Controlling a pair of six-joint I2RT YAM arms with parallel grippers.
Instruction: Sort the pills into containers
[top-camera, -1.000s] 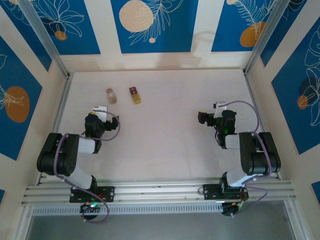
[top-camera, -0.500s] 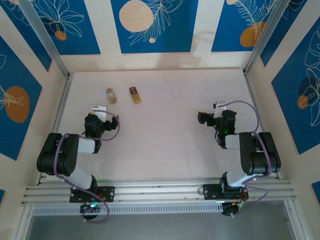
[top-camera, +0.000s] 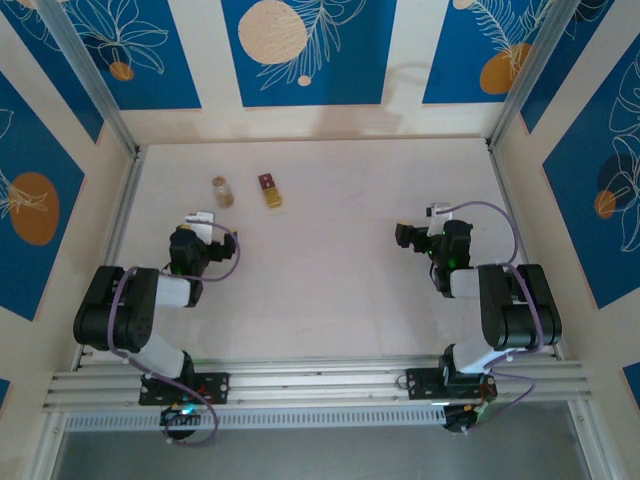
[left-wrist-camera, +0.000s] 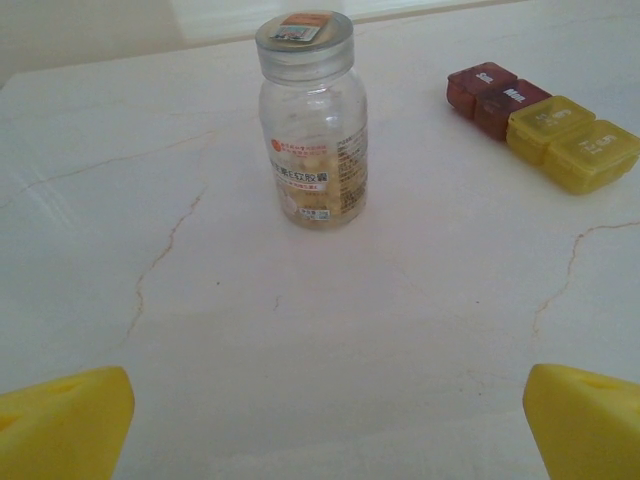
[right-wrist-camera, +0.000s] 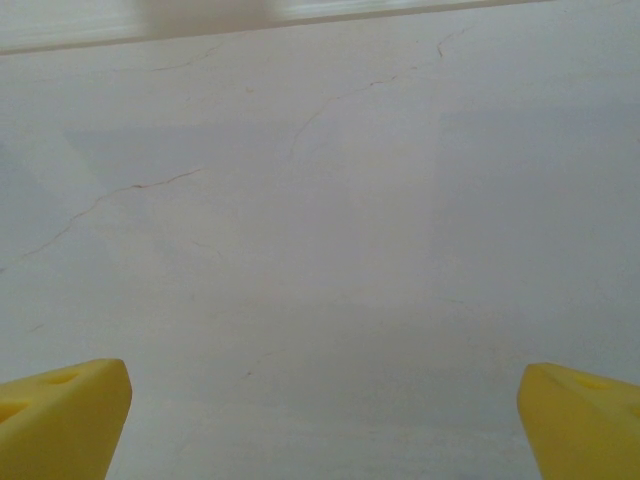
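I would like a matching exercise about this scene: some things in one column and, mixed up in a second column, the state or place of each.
Things:
1 bottle
2 dark red boxes
3 yellow boxes
4 table

States or places:
A pale, with thin veins
B right end of the row, in the left wrist view
C upright, lid on
D left end of the row, in the left wrist view

Pairs: 1-C, 2-D, 3-B, 4-A
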